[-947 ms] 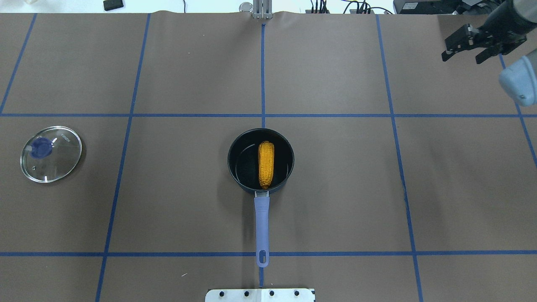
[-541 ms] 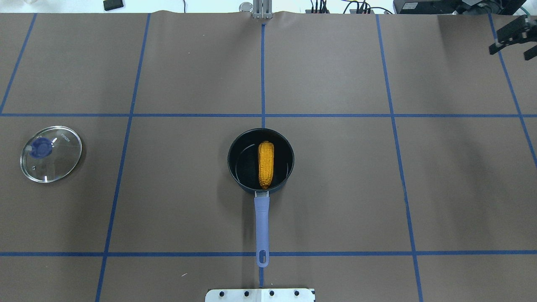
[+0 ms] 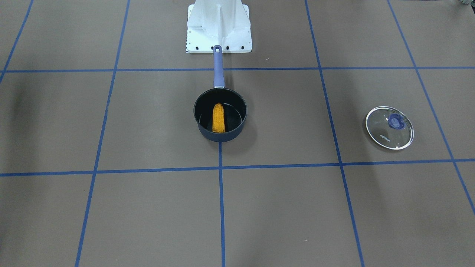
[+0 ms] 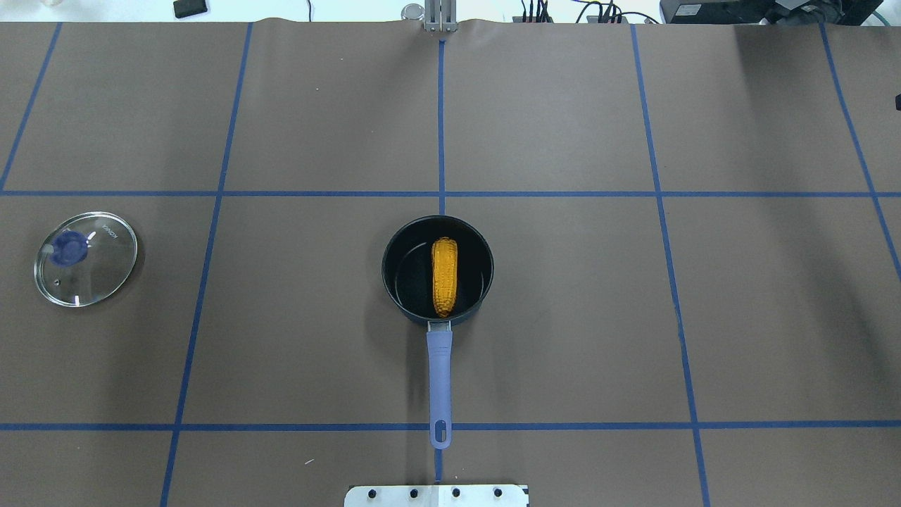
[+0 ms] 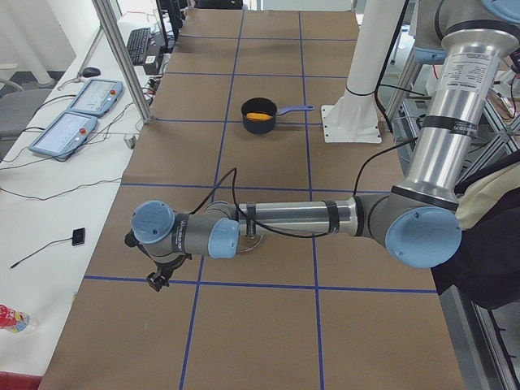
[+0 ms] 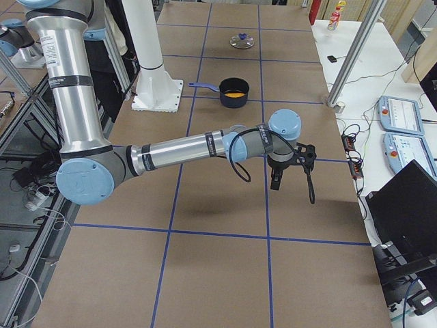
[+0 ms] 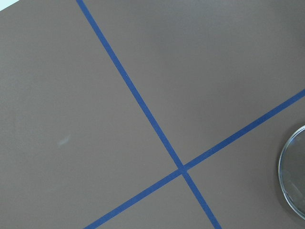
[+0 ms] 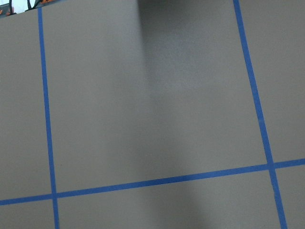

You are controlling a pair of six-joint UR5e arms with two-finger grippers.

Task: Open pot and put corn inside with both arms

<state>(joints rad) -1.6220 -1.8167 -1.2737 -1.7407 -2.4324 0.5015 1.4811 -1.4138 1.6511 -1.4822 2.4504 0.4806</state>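
The pot (image 4: 401, 278) stands uncovered at the table's middle, its purple-blue handle (image 4: 438, 366) pointing to the robot's base. The corn (image 4: 444, 276) lies inside it, along the handle's line. Both also show in the front view, the pot (image 3: 220, 138) and the corn (image 3: 218, 118). The left gripper (image 5: 158, 275) shows only in the exterior left view, far out past the lid; I cannot tell if it is open. The right gripper (image 6: 290, 174) shows only in the exterior right view, far from the pot (image 6: 234, 89); it is open. Both wrist views show mostly table.
The round glass lid (image 4: 86, 258) with its purple knob lies flat on the table's left side, apart from the pot; its edge shows in the left wrist view (image 7: 293, 181). The white base plate (image 4: 436, 495) sits at the near edge. Blue tape lines grid the brown table.
The right gripper has drawn back out of the overhead view at the far right. The pot, the corn and the lid have not moved.
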